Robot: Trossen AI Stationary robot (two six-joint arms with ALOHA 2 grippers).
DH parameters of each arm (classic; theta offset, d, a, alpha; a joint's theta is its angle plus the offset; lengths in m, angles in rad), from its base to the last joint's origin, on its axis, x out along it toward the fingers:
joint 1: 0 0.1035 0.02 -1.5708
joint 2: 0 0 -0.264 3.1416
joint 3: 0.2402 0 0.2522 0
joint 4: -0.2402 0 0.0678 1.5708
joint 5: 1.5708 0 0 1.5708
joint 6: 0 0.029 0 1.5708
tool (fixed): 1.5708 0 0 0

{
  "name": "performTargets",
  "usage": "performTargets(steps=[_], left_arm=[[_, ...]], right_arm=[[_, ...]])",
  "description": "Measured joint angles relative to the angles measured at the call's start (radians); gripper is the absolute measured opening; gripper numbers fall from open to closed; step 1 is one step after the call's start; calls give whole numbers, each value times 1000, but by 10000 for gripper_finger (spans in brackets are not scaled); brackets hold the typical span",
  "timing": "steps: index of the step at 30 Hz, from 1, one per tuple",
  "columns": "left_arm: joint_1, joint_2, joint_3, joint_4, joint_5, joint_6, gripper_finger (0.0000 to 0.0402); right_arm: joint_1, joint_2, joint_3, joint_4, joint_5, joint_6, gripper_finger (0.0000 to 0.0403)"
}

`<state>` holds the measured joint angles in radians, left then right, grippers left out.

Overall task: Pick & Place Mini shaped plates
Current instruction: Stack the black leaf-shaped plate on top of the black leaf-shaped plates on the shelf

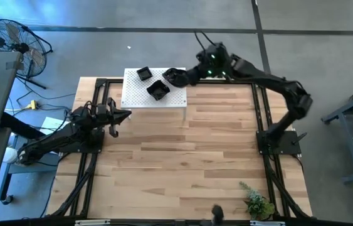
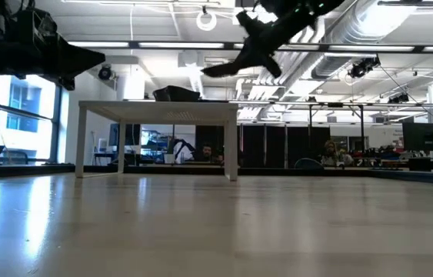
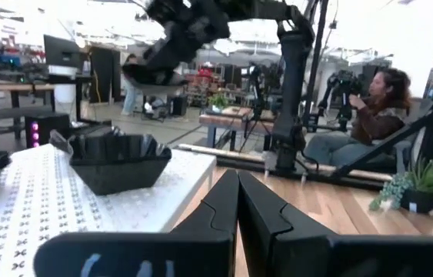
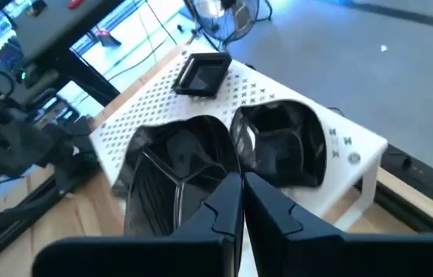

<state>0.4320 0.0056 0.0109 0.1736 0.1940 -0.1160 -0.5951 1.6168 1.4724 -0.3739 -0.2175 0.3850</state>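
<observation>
RIGHT GRIPPER: pinches a black mini plate by its rim, above the white platform's right edge | TWO PLATES: sit on platform | HANDLING: likely light, rigid, glossy-slick; rim grip | LEFT GRIPPER: closed, empty, beside platform's left corner

A: Right claw in the high view: its tips merge with the dark dish at the white platform's edge. Can't separate them from above.

B: Same in the right wrist view. The fingers cover part of the near plate, and its lower rim runs behind them.

A: Low view: the left arm is cut off at the top left corner, claw in frame.

B: The black dish in the left wrist view is clear, a single plate. Its left side is in frame.
</observation>
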Motion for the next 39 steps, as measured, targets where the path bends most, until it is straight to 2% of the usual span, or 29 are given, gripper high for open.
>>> performTargets(steps=[6, 12, 16, 20, 24, 34, 39], left_arm=[[0, 1, 0, -5, 5, -4, 0], [0, 1, 0, -29, 4, -4, 0], [0, 1, 0, -3, 5, -22, 0], [0, 1, 0, 10, 9, -26, 0], [0, 1, 0, 9, 18, -22, 0], [0, 1, 0, -11, 27, -20, 0], [0, 1, 0, -12, 27, -20, 0]], right_arm=[[-57, 193, 161, -4, -82, -8, 12], [-91, 295, 228, -4, -83, 13, 12], [-97, 311, 228, -2, -71, 28, 12], [-84, 311, 228, 12, -6, 37, 12], [-72, 311, 228, 11, 1, 56, 14], [-44, 311, 228, -4, 40, 46, 61], [-45, 308, 228, -53, 46, -5, 63]])
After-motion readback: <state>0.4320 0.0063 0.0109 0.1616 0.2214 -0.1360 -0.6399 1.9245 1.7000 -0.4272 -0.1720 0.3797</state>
